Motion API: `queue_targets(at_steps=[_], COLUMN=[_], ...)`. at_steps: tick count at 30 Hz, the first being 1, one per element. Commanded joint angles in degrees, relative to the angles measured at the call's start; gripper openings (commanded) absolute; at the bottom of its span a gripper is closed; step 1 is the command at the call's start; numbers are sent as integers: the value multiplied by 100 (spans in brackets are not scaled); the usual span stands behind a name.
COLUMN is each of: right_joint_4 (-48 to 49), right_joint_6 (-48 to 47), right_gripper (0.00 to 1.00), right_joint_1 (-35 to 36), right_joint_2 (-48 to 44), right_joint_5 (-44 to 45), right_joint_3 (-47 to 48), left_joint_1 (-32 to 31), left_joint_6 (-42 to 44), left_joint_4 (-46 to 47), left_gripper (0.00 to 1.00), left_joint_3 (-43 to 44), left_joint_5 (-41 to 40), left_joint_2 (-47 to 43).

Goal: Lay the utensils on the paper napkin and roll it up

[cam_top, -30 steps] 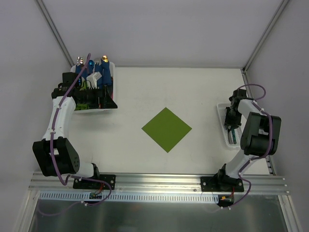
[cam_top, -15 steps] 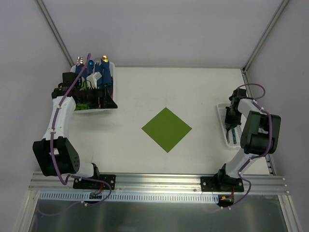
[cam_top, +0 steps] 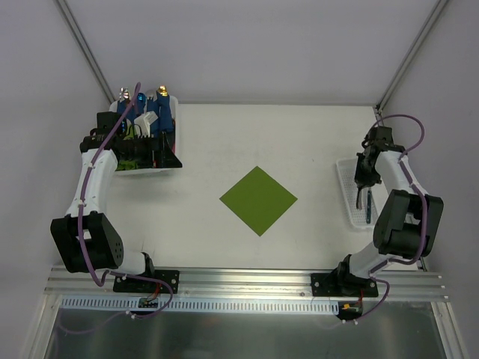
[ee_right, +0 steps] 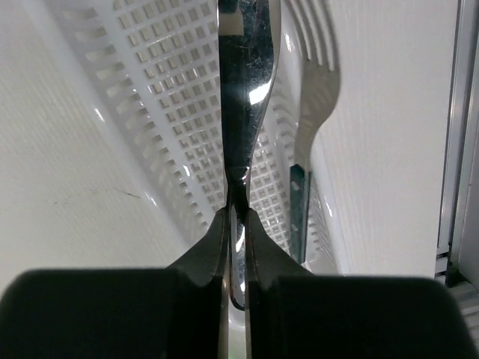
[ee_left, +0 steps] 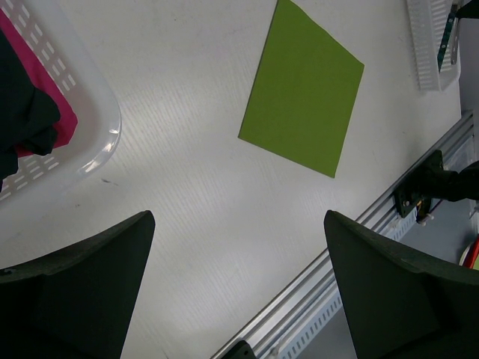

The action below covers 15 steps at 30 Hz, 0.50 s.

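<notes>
- Top view: the paper napkin [cam_top: 258, 200] lies in the middle of the table [cam_top: 202, 142]. Your right pincer [cam_top: 362, 193] hangs over the white tray [cam_top: 346, 196] at the right edge.
- Left wrist: the left pincer [ee_left: 239, 254] gapes wide and holds nothing. Keep it clear of the napkin.
- Right wrist: the jaws pinch one silver utensil [ee_right: 243, 75]. Lift it straight up, sparing the fork [ee_right: 314, 82].

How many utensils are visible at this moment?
2. One silver piece is clamped in the right hand, over the white perforated tray. The fork lies in that tray beside it. Others may be hidden under the arm.
</notes>
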Motion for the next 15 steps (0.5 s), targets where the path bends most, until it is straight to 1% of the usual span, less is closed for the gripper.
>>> queue_targets(at_steps=[1, 3, 5, 8, 11, 12, 13, 14, 15], right_joint_4=[-347, -427, -489, -691, -665, -647, -577, -490, -367], right_joint_6=[-29, 102, 208, 472, 858, 981, 1287, 1420, 1613], right_gripper=[0, 0, 0, 0, 0, 0, 0, 0, 0], right_joint_1=[156, 348, 437, 648, 1235, 1638, 1842, 2018, 2394], right_joint_2=[-370, -572, -660, -739, -880, -889, -889, -889, -863], right_joint_5=[4, -172, -496, -743, -744, -753, -744, -961, -955], right_joint_3=[389, 451, 504, 583, 495, 469, 443, 347, 302], left_joint_1=[72, 72, 81, 72, 72, 72, 72, 81, 72], left_joint_6=[-34, -52, -78, -157, -254, -289, -385, -438, -482], left_joint_4=[-62, -62, -62, -62, -62, -62, -62, -62, -53], left_gripper=[99, 99, 99, 99, 99, 99, 99, 99, 99], left_joint_3=[200, 217, 235, 252, 279, 305, 323, 340, 366], left_joint_5=[-77, -121, -121, -147, -182, -209, -313, -384, -446], left_joint_2=[-127, -145, -154, -119, -92, -92, -75, -49, -48])
